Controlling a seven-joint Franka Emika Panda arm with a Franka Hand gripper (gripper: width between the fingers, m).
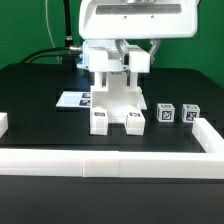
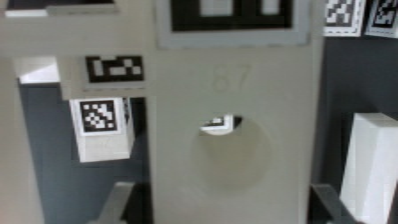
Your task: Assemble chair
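The partly built chair (image 1: pixel 116 100) stands upright in the middle of the black table, a white slab on two blocky feet (image 1: pixel 100 122). From above, my gripper (image 1: pixel 118 66) comes down over its top. In the wrist view a separate part's broad white slab (image 2: pixel 222 110) fills the middle, with a small hole (image 2: pixel 219 124) in it and a tag near its far end. My gripper (image 2: pixel 224 206) is shut on this slab, one finger (image 2: pixel 125 200) pressed against each long edge. Two small tagged chair blocks (image 1: pixel 165 113) (image 1: pixel 189 114) lie loose at the exterior view's right.
The marker board (image 1: pixel 74 100) lies flat behind the chair, at the exterior view's left. A low white border rail (image 1: pixel 110 161) runs along the front and up both sides. In the wrist view another white part (image 2: pixel 370 160) lies beside the slab.
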